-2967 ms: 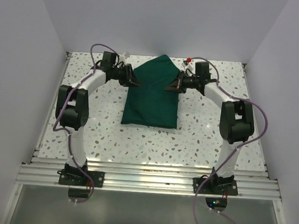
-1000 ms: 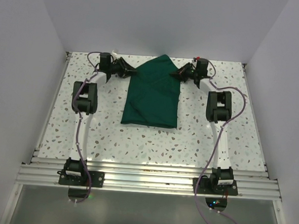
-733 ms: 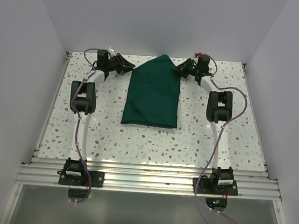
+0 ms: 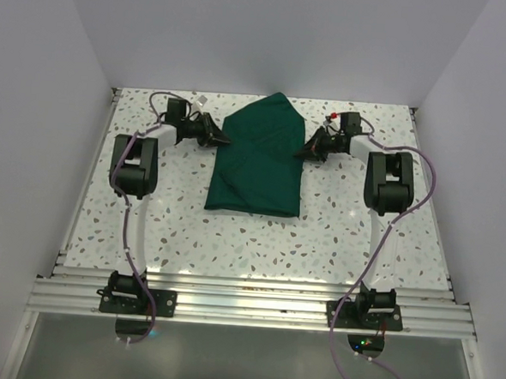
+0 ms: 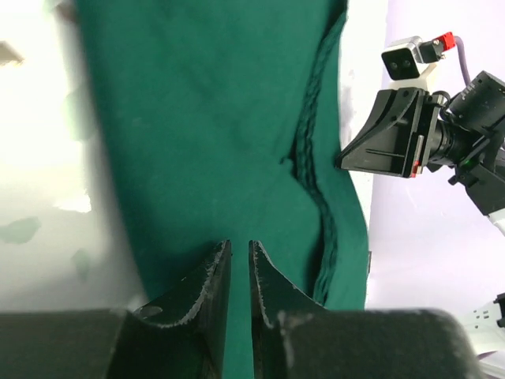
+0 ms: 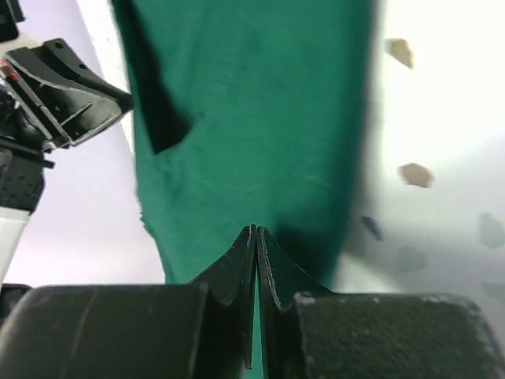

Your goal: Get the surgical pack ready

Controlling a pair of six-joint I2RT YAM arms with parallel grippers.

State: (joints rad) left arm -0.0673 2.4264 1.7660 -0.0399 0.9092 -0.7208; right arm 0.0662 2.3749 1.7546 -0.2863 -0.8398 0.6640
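The dark green surgical drape (image 4: 259, 160) lies folded on the speckled table (image 4: 233, 240) in the upper middle of the overhead view. It is a long shape, squared off at its lower edge and peaked at the top, near the back wall. The left claw (image 4: 224, 140) points in from the left of the frame and its tip meets the drape's left edge. The right claw (image 4: 307, 150) does the same at the right edge. From above, neither claw's opening can be read (the tips are only small dark wedges against the cloth).

The wrist views supply that. In the left wrist view, the left claw's fingers (image 5: 213, 284) stand a narrow slit apart at the bottom of the frame, with green filling the slit. Whether cloth is pinched there I cannot tell. That view also shows stacked hemmed edges (image 5: 316, 189) running down the right side of the drape, which the overhead view flattens out. In the right wrist view, the right claw's fingers (image 6: 233, 272) are pressed together, tips over the green. Whether any cloth is caught between them is hidden. The table in both wrist views is washed out to near white, and the finger bases are cut off by the bottom of the frame.
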